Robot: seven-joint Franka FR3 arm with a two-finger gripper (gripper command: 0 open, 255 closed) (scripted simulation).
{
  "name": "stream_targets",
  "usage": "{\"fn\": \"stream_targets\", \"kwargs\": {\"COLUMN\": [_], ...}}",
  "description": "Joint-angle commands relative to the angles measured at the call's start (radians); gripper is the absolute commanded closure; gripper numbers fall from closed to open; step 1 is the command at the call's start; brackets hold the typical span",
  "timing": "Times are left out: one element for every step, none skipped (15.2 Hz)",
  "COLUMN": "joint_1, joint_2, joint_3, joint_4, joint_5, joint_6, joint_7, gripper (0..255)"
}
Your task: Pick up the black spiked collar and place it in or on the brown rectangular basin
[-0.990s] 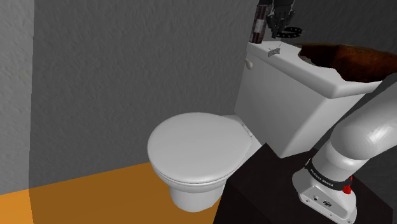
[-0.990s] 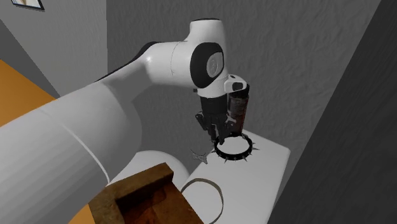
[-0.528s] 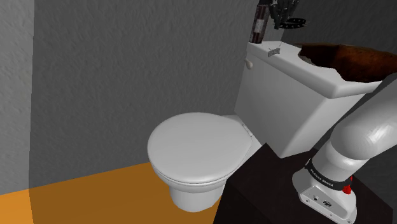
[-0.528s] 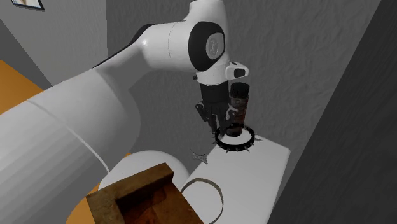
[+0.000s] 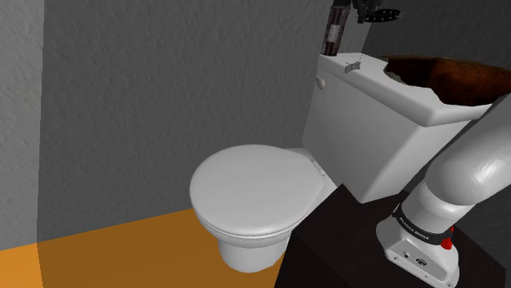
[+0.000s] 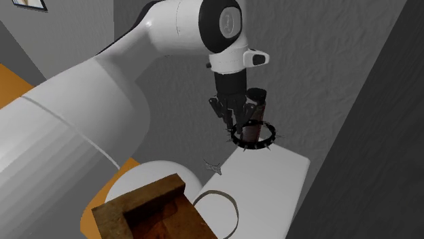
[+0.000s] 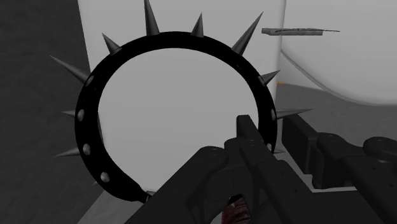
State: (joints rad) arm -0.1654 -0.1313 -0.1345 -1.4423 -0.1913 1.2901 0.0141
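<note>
The black spiked collar (image 6: 257, 145) hangs in the air above the white toilet tank lid (image 6: 272, 187), and my gripper (image 6: 236, 123) is shut on its band. In the wrist view the collar (image 7: 86, 127) is a wide ring with the band clasped between my fingers (image 7: 251, 137) at one side. In the shoulder view the gripper (image 5: 364, 7) and collar (image 5: 380, 15) are at the top edge, above the tank lid (image 5: 385, 88). The brown rectangular basin (image 5: 458, 82) rests on the tank toward that view's right; in the second exterior view the basin (image 6: 146, 207) lies at the lower left.
A dark cylindrical bottle (image 6: 255, 108) stands on the tank just behind the collar. A small metal piece (image 6: 213, 165) lies on the lid near its edge. The toilet with its closed seat (image 5: 258, 192) sits below, grey walls close behind, and my stand (image 5: 385, 254) is at the shoulder view's lower right.
The gripper has risen straight up with the collar in it, lifting it from just above the tank lid to well above it. Nothing else moved.
</note>
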Motion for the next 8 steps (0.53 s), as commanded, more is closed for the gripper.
{"fn": "stream_targets", "kwargs": {"joint_1": [0.0, 0.0, -0.001, -0.001, 0.003, 0.006, 0.008, 0.01], "joint_2": [0.016, 0.026, 0.037, 0.043, -0.003, -0.046, -0.089, -0.13], "joint_3": [0.0, 0.0, -0.001, -0.001, 0.004, 0.01, 0.015, 0.021], "joint_4": [0.049, 0.076, 0.103, 0.118, 0.066, 0.019, -0.026, -0.068], "joint_5": [0.0, 0.001, 0.001, 0.001, -0.004, -0.008, -0.012, -0.015], "joint_6": [-0.033, -0.049, -0.065, -0.074, -0.069, -0.066, -0.065, -0.065], "joint_7": [-0.006, -0.01, -0.013, -0.015, -0.007, 0.002, 0.01, 0.017], "gripper": [255, 255, 255, 255, 255, 255, 255, 255]}}
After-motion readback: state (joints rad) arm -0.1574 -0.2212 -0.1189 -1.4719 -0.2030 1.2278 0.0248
